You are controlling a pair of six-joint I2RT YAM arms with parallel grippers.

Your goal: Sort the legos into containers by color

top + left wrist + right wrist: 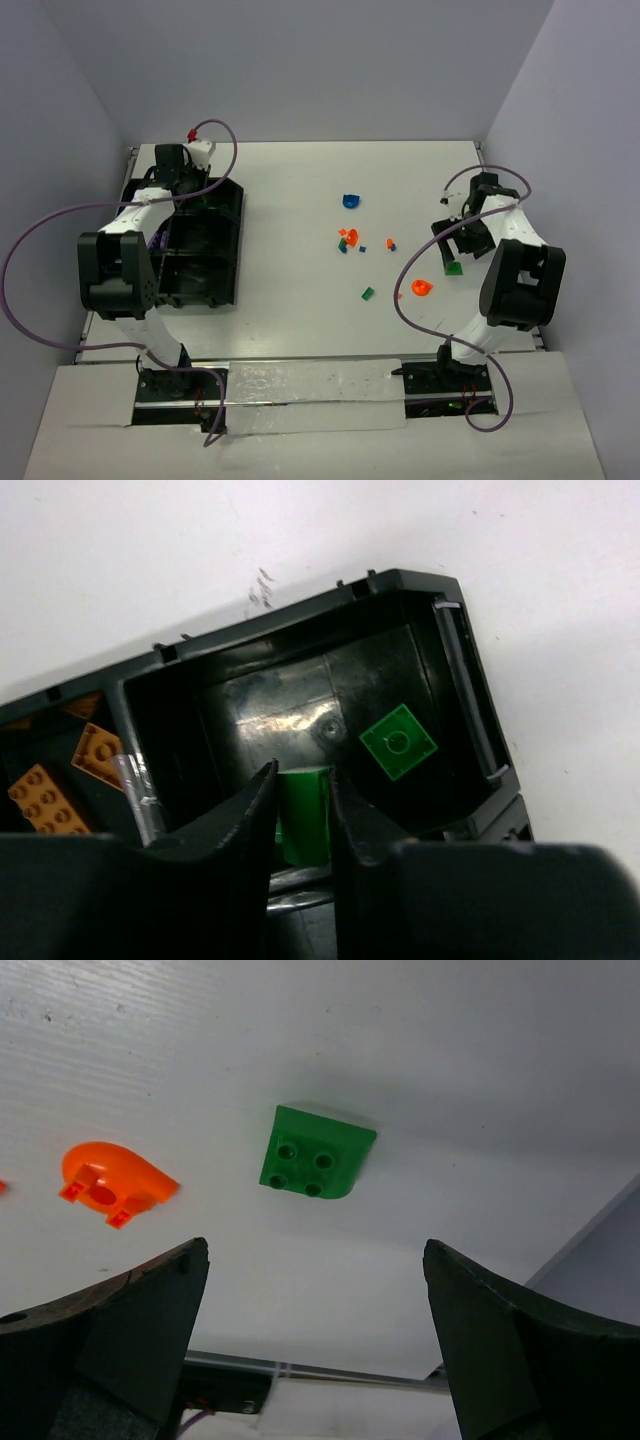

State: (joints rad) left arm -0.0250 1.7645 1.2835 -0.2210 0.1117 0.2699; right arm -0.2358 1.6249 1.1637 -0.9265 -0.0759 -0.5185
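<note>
L gripper [303, 775]: fingers [250, 815] narrow, clamped on a green block [303, 825] that stands upright btw them, long axis along the fingers. It hangs over the end compartment of the black tray [400, 585], w/ compartment walls close on all sides. A flat green tile [398, 741] lies on the floor there, turned diamond-wise, just right of the block. Next compartment to the left holds orange bricks [45, 798]. Top view: L arm [120, 270] has its elbow high and forearm reaching fwd, wrist over the tray's far end near the back-left corner of the table [290, 190].

R gripper [315, 1250]: fingers wide apart, nothing btw them, hovering over bare table. A green brick [315, 1163], four studs showing, rounded corner toward lower right, lies ahead, centred on the gap, w/ open room all round it. An orange curved piece [115, 1182] sits well to its left. R arm [520, 275] stretches fwd, wrist bent down, close to the table's right edge and the side wall [580, 150].
</note>
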